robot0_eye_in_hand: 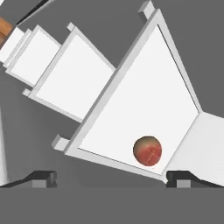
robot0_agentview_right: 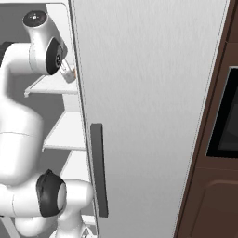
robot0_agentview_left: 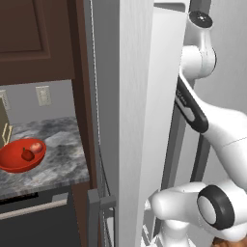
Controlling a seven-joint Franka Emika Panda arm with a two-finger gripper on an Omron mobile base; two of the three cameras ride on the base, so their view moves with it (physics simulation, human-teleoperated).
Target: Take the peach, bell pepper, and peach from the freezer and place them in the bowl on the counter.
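The pincer (robot0_eye_in_hand: 109,177) was spread wide and empty; the last peach (robot0_eye_in_hand: 147,150) lay on a freezer shelf (robot0_eye_in_hand: 144,100), probably just beyond, toward one fingertip (robot0_eye_in_hand: 183,178).

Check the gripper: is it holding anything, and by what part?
Nothing held. The gripper is open, fingers wide apart, above the last peach lying free on a freezer shelf.

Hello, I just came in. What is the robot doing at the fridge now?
The white arm is reaching into the open freezer. Its gripper is open and empty, looking down at a peach that lies near the corner of a white shelf. On the counter, the red bowl already holds a bell pepper and another peach, so this fruit appears to be the last one.
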